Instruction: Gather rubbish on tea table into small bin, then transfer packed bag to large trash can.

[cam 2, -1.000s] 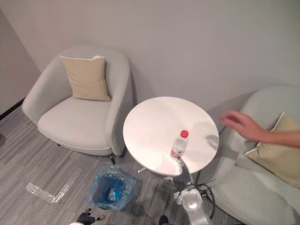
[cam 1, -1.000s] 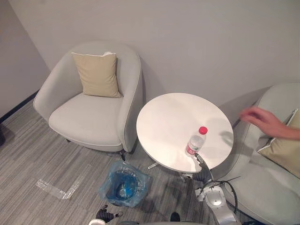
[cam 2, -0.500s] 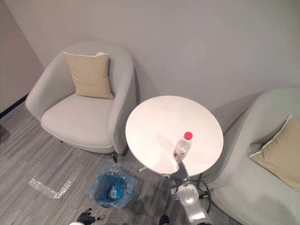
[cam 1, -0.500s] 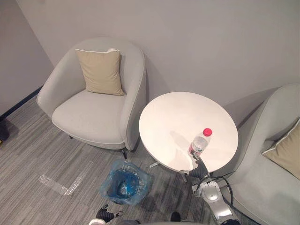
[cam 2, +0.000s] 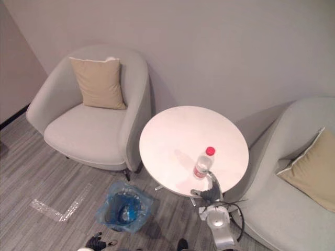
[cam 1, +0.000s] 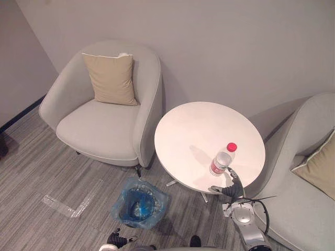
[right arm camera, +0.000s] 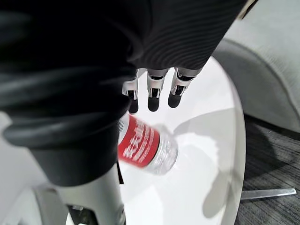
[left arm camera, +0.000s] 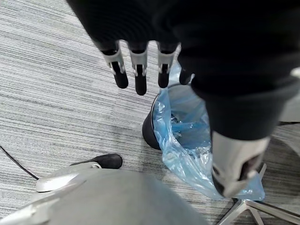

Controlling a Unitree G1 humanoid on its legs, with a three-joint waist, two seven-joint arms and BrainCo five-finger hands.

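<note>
A clear plastic bottle [cam 1: 222, 159] with a red cap and red label stands upright near the front right edge of the round white tea table [cam 1: 193, 130]. My right hand [cam 1: 228, 185] is at the table's rim just in front of the bottle, open and apart from it. In the right wrist view its straight fingers [right arm camera: 152, 91] reach toward the bottle [right arm camera: 146, 146]. The small black bin [cam 1: 137, 205], lined with a blue bag, stands on the floor left of the table. My left hand [left arm camera: 138, 70] hangs open above the floor beside the bin [left arm camera: 185, 124].
A grey armchair [cam 1: 104, 120] with a beige cushion [cam 1: 111, 78] stands left of the table. A second armchair [cam 1: 303, 178] with a cushion stands at the right. Tape marks [cam 1: 65, 207] lie on the grey carpet. A wall runs behind.
A person's hand at the right has drawn back out of view. The camera has shifted. My right hand has moved slightly at the table's rim by the bottle.
</note>
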